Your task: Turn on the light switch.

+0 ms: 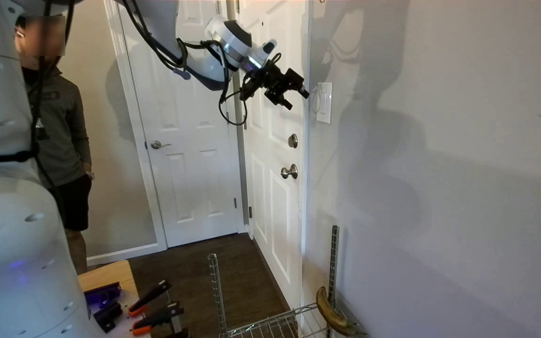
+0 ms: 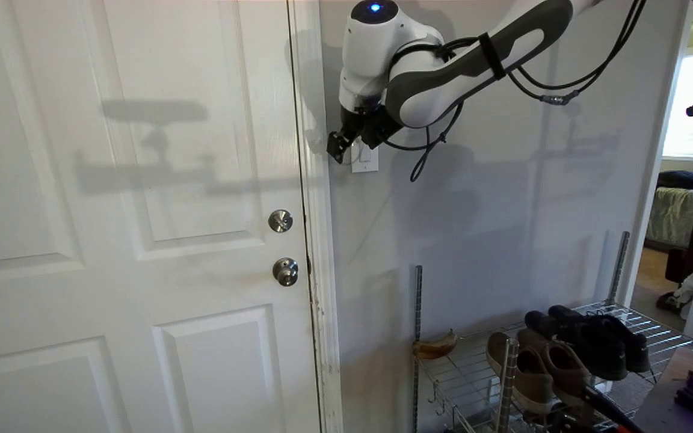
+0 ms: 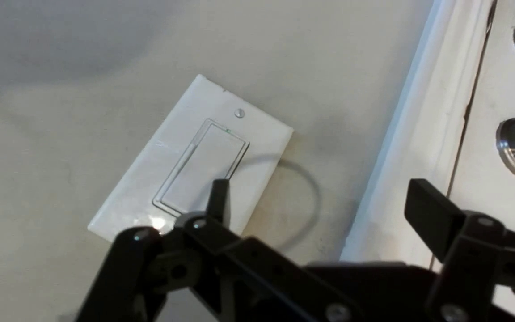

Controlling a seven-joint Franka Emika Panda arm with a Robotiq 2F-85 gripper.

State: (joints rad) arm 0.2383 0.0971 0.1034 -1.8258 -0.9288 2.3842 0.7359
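Fingers (image 3: 434,219) spread wide, nothing held btwn. Reach looks mostly done; press prob. left, tho contact & on/off can't be told. Next, light switch (image 3: 199,161): on wall surface (image 3: 52,147), nr its edge by the trim (image 3: 423,147). Rocker (image 3: 210,165) faces out; long axis vert. in both ext. views, slanted in wrist view. Beyond trim, door (image 2: 130,258).

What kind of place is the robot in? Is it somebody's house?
Probably a home, maybe just inside its entrance: a white door with a round knob and a lock above it, shoes on a wire rack near the door, and a light switch on the wall.
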